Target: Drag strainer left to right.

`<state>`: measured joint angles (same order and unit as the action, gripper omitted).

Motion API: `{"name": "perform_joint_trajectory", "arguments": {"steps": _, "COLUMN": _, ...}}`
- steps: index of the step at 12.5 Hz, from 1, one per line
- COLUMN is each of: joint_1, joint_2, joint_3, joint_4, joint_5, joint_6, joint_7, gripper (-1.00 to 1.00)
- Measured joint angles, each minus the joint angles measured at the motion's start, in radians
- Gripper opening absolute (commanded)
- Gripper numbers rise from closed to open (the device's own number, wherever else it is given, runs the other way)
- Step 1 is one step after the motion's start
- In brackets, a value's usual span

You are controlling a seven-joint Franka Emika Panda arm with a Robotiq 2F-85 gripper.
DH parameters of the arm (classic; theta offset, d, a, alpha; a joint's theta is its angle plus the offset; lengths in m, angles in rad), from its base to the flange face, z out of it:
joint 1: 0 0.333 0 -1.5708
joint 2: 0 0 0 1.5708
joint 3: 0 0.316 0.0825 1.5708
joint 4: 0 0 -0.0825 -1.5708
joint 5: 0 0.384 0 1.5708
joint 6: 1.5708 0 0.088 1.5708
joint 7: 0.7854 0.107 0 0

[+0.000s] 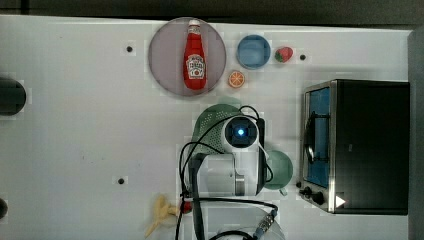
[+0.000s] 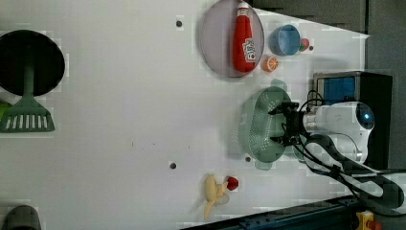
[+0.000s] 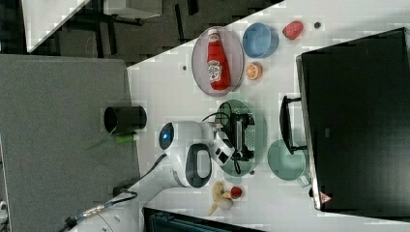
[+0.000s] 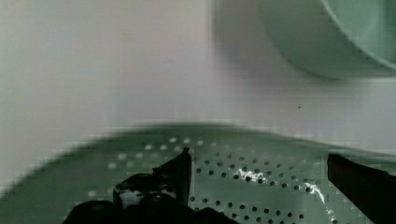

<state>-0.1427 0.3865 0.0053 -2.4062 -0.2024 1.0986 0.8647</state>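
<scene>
Strainer (image 4: 261,186) fills the near part of the wrist view, its holed green floor under the hand (image 4: 259,175), whose two dark fingers (image 4: 175,175) stand spread wide with nothing between them. In the left view the hand (image 2: 286,125) sits inside the strainer (image 2: 261,125), pointing into the bowl, fingers apart above and below its middle. Just past the strainer's rim in the wrist view lies bare white counter (image 4: 116,70), then the curved wall of the mug (image 4: 317,42). In the top view the strainer (image 1: 210,125) rests near the middle of the counter (image 1: 75,125), partly under the white arm (image 1: 235,165); the mug (image 1: 280,169) is just beside it toward the top view's right, and the black oven (image 1: 365,145) stands beyond that at the top view's right edge. Toward the top view's lower edge, by the arm's base, lie a banana (image 1: 159,214) and a small red piece (image 1: 187,206). Farther off, toward the top view's upper edge, an orange half (image 1: 236,79) sits near the strainer, then a grey plate (image 1: 165,60) carrying a ketchup bottle (image 1: 195,57), a blue bowl (image 1: 253,51) and a strawberry (image 1: 283,54). In the left view a green spatula (image 2: 28,112) and a dark pan (image 2: 45,57) lie together at the left view's left edge.
</scene>
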Motion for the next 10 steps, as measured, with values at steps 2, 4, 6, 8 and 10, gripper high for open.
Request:
{"name": "perform_joint_trajectory", "arguments": {"steps": 2, "joint_1": 0.009, "joint_2": 0.012, "joint_3": -0.019, "joint_4": 0.012, "joint_5": -0.001, "joint_6": -0.005, "joint_7": -0.005, "gripper": 1.0}}
{"name": "perform_joint_trajectory", "arguments": {"steps": 4, "joint_1": 0.007, "joint_2": 0.012, "joint_3": -0.027, "joint_4": 0.0, "joint_5": 0.015, "joint_6": 0.029, "joint_7": -0.015, "gripper": 1.0}}
{"name": "perform_joint_trajectory", "arguments": {"steps": 6, "joint_1": 0.007, "joint_2": -0.019, "joint_3": -0.019, "joint_4": -0.004, "joint_5": 0.018, "joint_6": -0.005, "joint_7": -0.041, "gripper": 1.0}}
{"name": "perform_joint_trajectory", "arguments": {"steps": 8, "joint_1": -0.002, "joint_2": -0.087, "joint_3": 0.012, "joint_4": -0.006, "joint_5": 0.012, "joint_6": -0.065, "joint_7": -0.117, "gripper": 1.0}}
{"name": "perform_joint_trajectory", "arguments": {"steps": 10, "joint_1": -0.009, "joint_2": -0.2, "joint_3": 0.057, "joint_4": 0.01, "joint_5": 0.019, "joint_6": -0.194, "joint_7": -0.197, "gripper": 1.0}}
